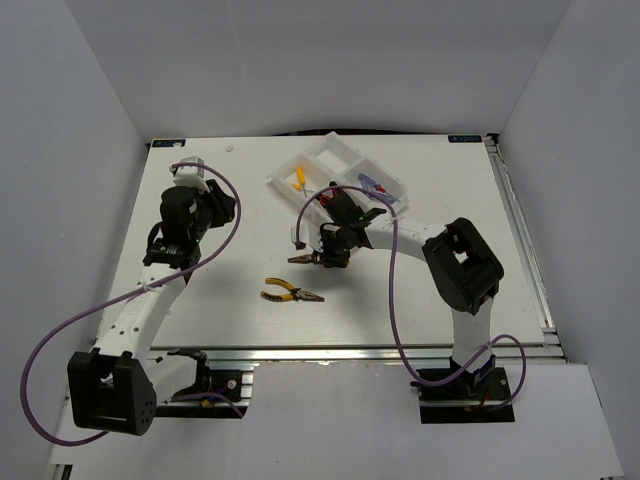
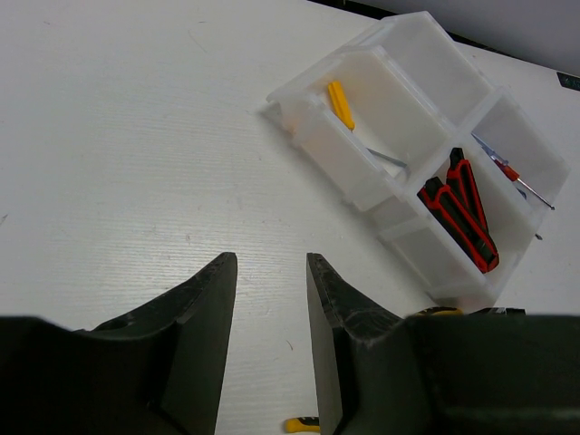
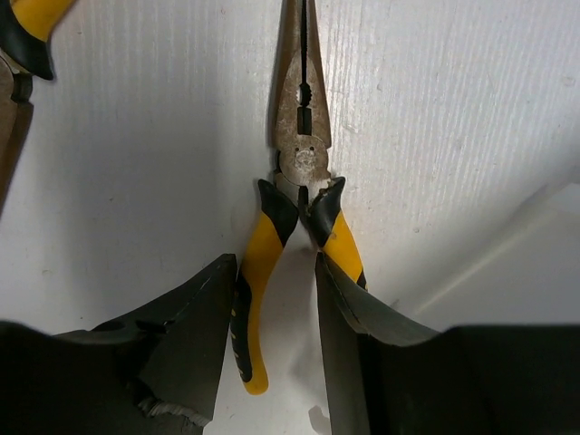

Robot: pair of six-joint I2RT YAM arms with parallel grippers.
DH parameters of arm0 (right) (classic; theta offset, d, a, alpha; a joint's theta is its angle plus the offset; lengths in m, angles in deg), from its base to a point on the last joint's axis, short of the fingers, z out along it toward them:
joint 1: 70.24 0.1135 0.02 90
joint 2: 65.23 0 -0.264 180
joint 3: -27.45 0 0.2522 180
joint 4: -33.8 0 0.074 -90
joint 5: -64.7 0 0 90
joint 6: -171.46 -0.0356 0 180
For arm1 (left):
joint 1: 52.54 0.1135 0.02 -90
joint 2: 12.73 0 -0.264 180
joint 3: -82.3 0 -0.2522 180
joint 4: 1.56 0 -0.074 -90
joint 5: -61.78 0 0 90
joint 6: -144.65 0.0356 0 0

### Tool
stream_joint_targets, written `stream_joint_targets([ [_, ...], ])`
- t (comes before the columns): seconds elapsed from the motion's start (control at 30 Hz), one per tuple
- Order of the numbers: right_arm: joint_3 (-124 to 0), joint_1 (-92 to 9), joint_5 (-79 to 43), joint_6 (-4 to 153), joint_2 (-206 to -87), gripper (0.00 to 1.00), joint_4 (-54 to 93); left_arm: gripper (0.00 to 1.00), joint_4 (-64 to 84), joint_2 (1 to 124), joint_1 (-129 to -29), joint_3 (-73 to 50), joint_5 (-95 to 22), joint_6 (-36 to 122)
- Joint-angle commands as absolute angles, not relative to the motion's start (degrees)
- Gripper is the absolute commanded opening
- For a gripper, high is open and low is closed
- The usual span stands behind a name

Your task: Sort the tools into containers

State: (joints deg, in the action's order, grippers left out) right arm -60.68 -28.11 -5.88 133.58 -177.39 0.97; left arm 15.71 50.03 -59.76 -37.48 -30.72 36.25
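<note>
One pair of yellow-handled pliers [image 3: 304,159] lies on the table in front of the tray, nose pointing left [image 1: 302,259]. My right gripper [image 3: 274,263] is open over its handles [image 1: 328,257]. The left handle sits in the gap beside the left finger, and the right handle runs under the right finger. A second pair of pliers [image 1: 291,292] lies nearer the bases. The white four-compartment tray [image 2: 421,59] holds a small yellow-handled tool [image 2: 341,104], two red-and-black utility knives [image 2: 462,208] and thin screwdrivers [image 2: 507,169]. My left gripper [image 2: 270,263] [image 1: 222,205] is open and empty over bare table, left of the tray.
The tray [image 1: 345,150] lies at an angle at the back centre. White walls enclose the table on three sides. Purple cables loop from both arms over the table. A handle of the second pliers [image 3: 32,32] shows at the upper left of the right wrist view.
</note>
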Motion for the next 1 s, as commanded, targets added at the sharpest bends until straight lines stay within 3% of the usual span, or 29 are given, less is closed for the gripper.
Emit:
stream_joint_targets([
  [0.0,-60.7,-27.7,-7.6,132.1,-176.6,0.47,2.5,0.48,16.0,48.0,-59.3,-35.8,-31.4,36.9],
  [0.17,-61.0,-27.7,-8.9,129.4,-178.5,0.44,-0.3,0.48,16.0,47.8,-59.3,-35.9,-31.3,36.9],
  [0.7,-64.6,-27.3,5.5,116.5,-175.3,0.02,-6.4,0.48,14.6,46.2,-59.3,-36.9,-30.9,37.5],
  [0.97,-73.0,-28.4,17.7,109.1,-173.7,0.0,-6.9,0.48,13.1,44.8,-59.3,-37.8,-31.0,38.3],
])
